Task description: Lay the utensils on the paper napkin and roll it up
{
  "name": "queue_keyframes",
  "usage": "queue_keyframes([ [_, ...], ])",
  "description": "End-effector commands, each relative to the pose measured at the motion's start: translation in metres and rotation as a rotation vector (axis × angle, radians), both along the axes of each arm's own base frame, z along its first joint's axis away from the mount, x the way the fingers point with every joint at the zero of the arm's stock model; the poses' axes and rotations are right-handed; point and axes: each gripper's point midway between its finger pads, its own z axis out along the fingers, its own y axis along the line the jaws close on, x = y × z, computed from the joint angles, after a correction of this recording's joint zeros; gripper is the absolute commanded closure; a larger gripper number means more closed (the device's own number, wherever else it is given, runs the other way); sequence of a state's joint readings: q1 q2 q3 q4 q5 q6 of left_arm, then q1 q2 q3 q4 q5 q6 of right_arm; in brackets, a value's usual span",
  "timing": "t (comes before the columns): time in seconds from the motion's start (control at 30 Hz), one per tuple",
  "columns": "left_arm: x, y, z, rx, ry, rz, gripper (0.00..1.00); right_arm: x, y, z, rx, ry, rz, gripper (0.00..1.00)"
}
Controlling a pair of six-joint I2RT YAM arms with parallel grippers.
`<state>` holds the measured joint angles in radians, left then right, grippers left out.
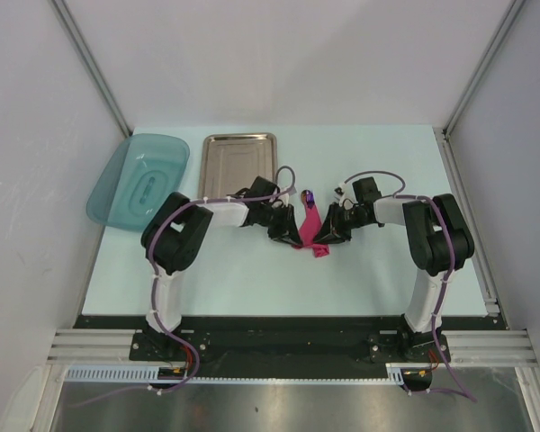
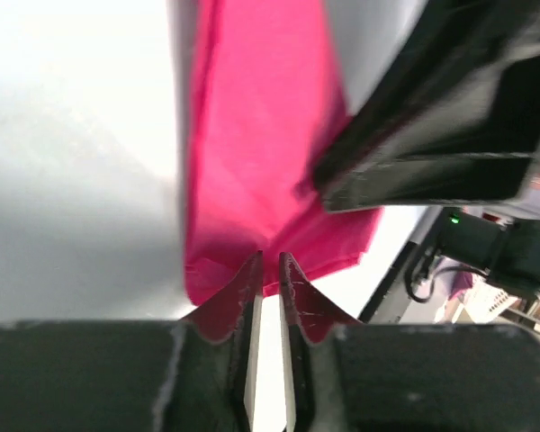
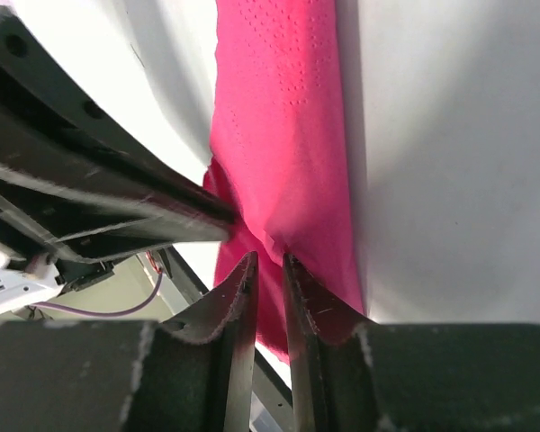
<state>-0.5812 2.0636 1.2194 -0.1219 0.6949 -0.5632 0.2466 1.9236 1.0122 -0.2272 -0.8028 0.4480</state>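
At the middle of the pale table [image 1: 252, 279], between the two arms, the thin magenta-pink paper napkin [image 1: 310, 225] lies gathered into a narrow strip running away from the robot. A small purple plastic end [image 1: 308, 193] pokes out at its far end, most likely the fork. The rounded orange-brown end beside it is probably the spoon.

The left gripper [image 2: 270, 261] comes in from the left, its jaws almost closed with only a slit between them, the tips just over the near edge of the paper napkin. The right gripper [image 3: 268, 259] meets it from the other side, its jaws just as narrow, with pink paper showing between them. The two work close together, nearly touching. That suits thin, limp paper, since one side can pin the fold while the other turns it over. The grippers sit at the near end, probably to keep the roll from springing open.

The rectangular steel tray [image 1: 240, 162] and the teal translucent plastic dish [image 1: 135, 180] stand well apart at the far left, out of the work. The roll looks well advanced.
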Motion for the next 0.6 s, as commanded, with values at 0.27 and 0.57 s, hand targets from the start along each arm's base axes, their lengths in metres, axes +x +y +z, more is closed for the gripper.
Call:
queue_keyframes([
  [0.27,0.063,-0.046,0.099,-0.300,-0.250,0.012,0.79,-0.014,-0.021,-0.035,-0.151,0.031,-0.006,0.77],
  [0.57,0.073,-0.066,0.066,-0.301,-0.169,0.059,0.83,-0.016,-0.020,-0.035,-0.144,0.031,-0.009,0.77],
])
